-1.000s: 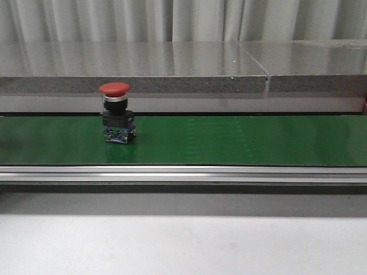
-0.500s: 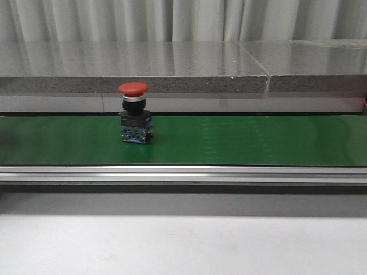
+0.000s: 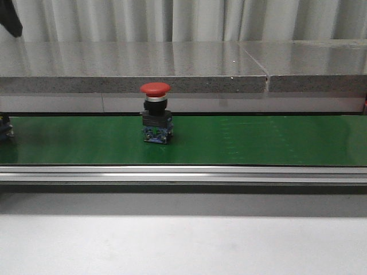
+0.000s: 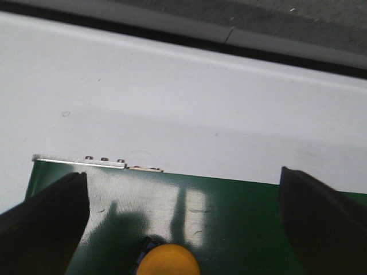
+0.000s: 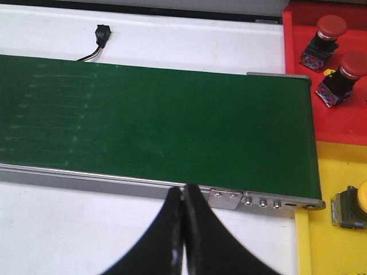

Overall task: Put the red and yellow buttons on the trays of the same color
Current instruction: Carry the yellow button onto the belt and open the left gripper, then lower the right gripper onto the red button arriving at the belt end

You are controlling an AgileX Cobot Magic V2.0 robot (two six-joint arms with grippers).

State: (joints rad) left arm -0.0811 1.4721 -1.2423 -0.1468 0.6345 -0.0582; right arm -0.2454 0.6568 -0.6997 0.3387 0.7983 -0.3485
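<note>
A red button (image 3: 156,113) with a black and blue base stands upright on the green belt (image 3: 258,140), left of centre in the front view. My left gripper (image 4: 183,229) is open above the belt's end, and a yellow button cap (image 4: 169,261) sits on the belt between its fingers (image 4: 46,223), apart from both. My right gripper (image 5: 183,193) is shut and empty over the white table by the belt's near rail. The red tray (image 5: 295,69) holds two red buttons (image 5: 325,34). The yellow tray (image 5: 330,252) holds one yellow button (image 5: 351,206).
A dark object (image 3: 4,127) shows at the belt's left edge in the front view, cut off by the frame. A dark arm part (image 3: 10,17) is at the top left. A grey ledge (image 3: 183,69) runs behind the belt. A small black plug (image 5: 102,35) lies on the table.
The red button has moved to the right along the belt. The dark object at the left edge and the dark arm part at top left have come into view.
</note>
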